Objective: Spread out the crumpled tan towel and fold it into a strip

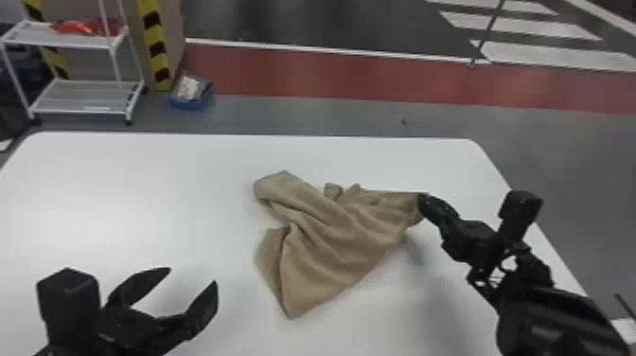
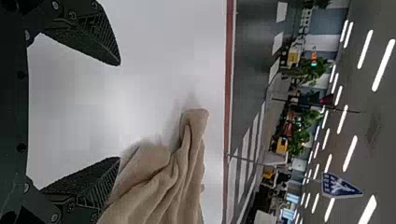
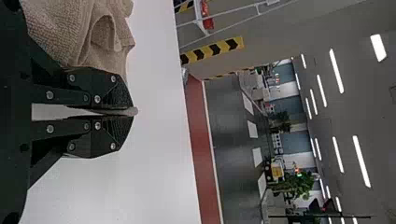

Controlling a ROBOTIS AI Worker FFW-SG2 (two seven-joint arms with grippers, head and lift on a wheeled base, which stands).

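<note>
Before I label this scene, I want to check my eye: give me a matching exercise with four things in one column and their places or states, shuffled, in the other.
1. tan towel
2. left gripper
3. right gripper
4. blue bin

A. pinching an edge of the cloth
B. on the floor beyond the table's far edge
C. open, with nothing between its fingers
D. rumpled, lying largely on the white table

Pairs: 1-D, 2-C, 3-A, 4-B
</note>
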